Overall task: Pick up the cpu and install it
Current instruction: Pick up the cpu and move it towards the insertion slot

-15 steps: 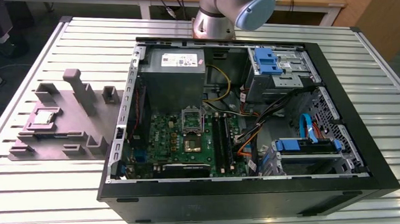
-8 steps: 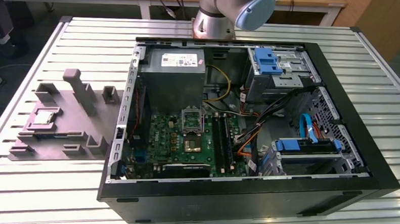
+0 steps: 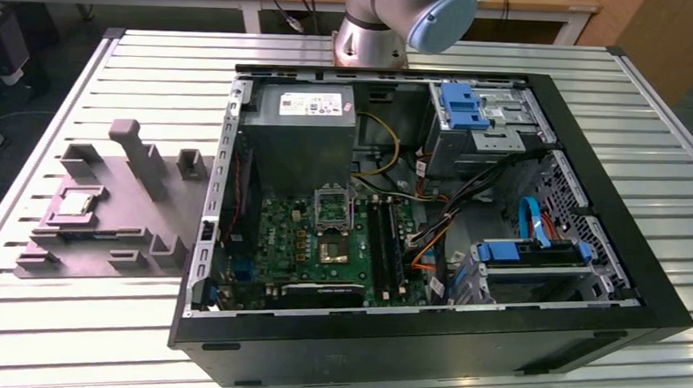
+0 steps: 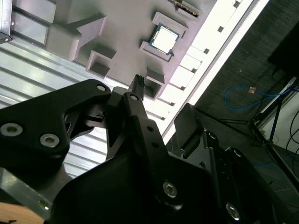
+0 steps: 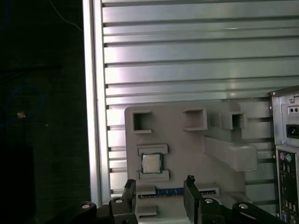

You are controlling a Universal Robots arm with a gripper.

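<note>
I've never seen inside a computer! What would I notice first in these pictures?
The big black computer case lies open on the slatted metal table, green board and cables showing. At the exterior view's left sits a grey fixture with the small shiny cpu in a pocket. In the first wrist view the open gripper hangs close to the cpu, holding nothing.

in the first wrist view the cpu (image 5: 151, 163) lay flat in a framed recess of the grey fixture plate (image 5: 187, 142), which rested on the slatted metal table (image 5: 187, 56). the gripper (image 5: 159, 182) hung near the cpu without touching it, its dark fingers (image 5: 130, 190) spread apart and empty. a computer case (image 5: 287, 140) stood just beside the plate.
</note>
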